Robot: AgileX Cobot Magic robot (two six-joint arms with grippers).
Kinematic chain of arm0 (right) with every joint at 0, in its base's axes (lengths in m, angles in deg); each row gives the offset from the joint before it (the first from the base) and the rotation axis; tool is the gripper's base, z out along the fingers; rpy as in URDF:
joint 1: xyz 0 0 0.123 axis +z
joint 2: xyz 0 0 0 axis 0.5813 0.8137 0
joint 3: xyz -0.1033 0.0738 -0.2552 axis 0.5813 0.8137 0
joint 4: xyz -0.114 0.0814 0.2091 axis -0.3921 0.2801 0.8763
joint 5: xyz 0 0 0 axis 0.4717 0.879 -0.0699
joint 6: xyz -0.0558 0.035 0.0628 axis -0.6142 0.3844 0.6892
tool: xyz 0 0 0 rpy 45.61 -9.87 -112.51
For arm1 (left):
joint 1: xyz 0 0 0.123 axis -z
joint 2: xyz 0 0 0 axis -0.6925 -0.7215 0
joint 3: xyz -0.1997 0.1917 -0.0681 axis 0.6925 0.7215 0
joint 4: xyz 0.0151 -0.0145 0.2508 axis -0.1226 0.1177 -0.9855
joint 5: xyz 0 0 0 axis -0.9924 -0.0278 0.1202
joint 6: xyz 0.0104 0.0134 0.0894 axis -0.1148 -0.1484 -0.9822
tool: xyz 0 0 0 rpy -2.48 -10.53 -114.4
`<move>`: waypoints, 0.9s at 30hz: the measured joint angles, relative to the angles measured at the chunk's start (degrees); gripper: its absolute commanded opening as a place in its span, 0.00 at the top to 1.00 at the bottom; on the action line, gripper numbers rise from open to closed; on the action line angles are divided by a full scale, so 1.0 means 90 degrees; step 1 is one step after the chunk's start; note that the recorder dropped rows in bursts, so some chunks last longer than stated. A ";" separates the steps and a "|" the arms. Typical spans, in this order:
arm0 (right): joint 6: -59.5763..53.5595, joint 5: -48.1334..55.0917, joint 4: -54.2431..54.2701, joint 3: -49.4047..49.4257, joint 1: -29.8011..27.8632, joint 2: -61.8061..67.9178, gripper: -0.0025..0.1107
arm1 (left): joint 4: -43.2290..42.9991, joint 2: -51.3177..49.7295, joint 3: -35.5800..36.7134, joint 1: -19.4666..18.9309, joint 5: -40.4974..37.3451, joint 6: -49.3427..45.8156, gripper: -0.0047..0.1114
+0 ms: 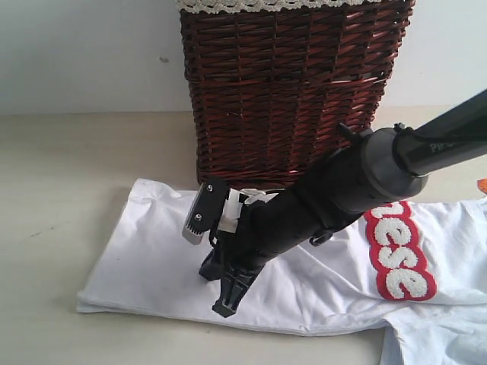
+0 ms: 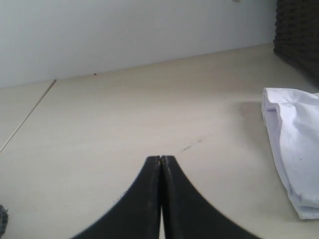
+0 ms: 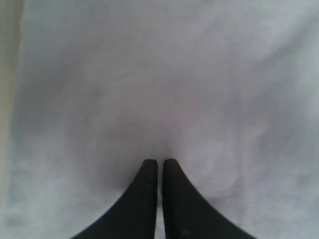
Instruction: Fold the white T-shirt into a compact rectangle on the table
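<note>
The right gripper (image 1: 225, 307) had its jaws drawn almost together, only a sliver between them, tips planted on the white T-shirt (image 1: 152, 258). The cloth lay flat under the tips, which read as a smoothing press rather than a pinch. In the exterior view the contact sat close to the shirt's 6 o'clock edge, about midway along the band.

From there the shirt ran out as a long, already narrowed band on the table (image 1: 53, 190). Its layered end lay toward 9 o'clock of the gripper, and the red patch (image 1: 399, 258) with white lettering toward 3 o'clock. The wicker basket (image 1: 289, 91) stood at 12 o'clock, just beyond the shirt's far edge.

The left gripper (image 2: 161, 158) was fully closed and empty over bare table, the shirt's end near it but apart.

The lengthwise folds looked done and the shirt was being smoothed flat. The next move probably called for pinching the layered end and carrying it toward 3 o'clock without dragging the layers askew.
</note>
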 measured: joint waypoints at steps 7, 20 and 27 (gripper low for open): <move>0.2609 0.1859 -0.1983 -0.0656 0.0055 0.0100 0.96 | 0.0000 0.0000 0.0000 0.0000 0.0000 0.0000 0.95; 0.4046 0.2622 -0.3119 -0.1603 0.0251 0.0159 0.96 | 0.0000 0.0000 0.0000 0.0000 0.0000 0.0000 0.95; 0.6173 0.1350 -0.4993 -0.1617 0.0263 0.0246 0.96 | 0.0000 0.0000 0.0000 0.0000 0.0000 0.0000 0.95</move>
